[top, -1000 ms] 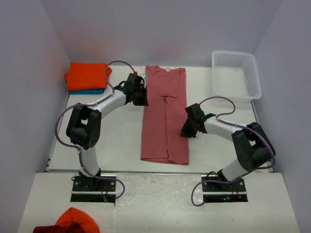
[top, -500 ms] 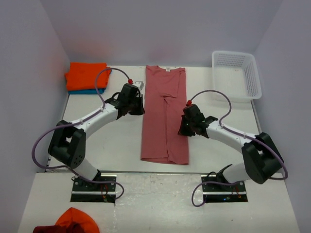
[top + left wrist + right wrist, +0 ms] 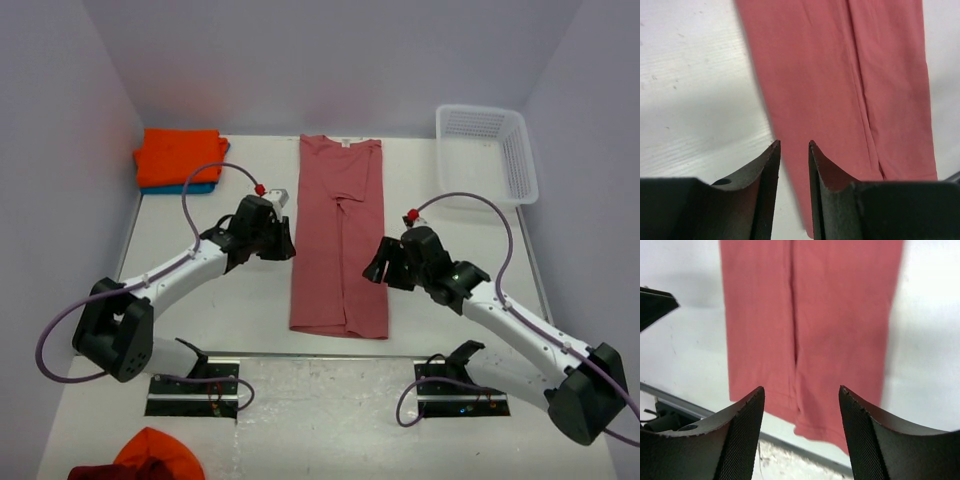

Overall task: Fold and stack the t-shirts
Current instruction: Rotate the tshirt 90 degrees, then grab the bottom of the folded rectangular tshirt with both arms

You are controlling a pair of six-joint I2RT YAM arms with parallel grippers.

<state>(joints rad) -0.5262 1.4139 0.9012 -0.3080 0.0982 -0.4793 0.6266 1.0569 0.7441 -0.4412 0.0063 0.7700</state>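
Observation:
A dusty salmon-red t-shirt (image 3: 338,240) lies flat mid-table, folded lengthwise into a long narrow strip with its collar at the far end. My left gripper (image 3: 283,240) hovers at the strip's left edge, its jaws a narrow gap apart with nothing between them (image 3: 793,146); the shirt (image 3: 840,75) lies below. My right gripper (image 3: 378,265) hangs over the strip's right edge, wide open and empty (image 3: 801,390), with the shirt's hem end (image 3: 810,305) beneath. A folded bright orange t-shirt (image 3: 178,157) rests on a teal-blue one (image 3: 195,188) at the back left.
A white lattice basket (image 3: 487,155) stands at the back right corner. Orange and dark red cloth (image 3: 150,458) lies on the ledge in front of the left arm's base. Grey walls close in the white table (image 3: 230,300) on three sides.
Both grippers went from shut to open. Both arms drew back toward the near edge along the shirt's sides; the shirt has stayed flat where it lay.

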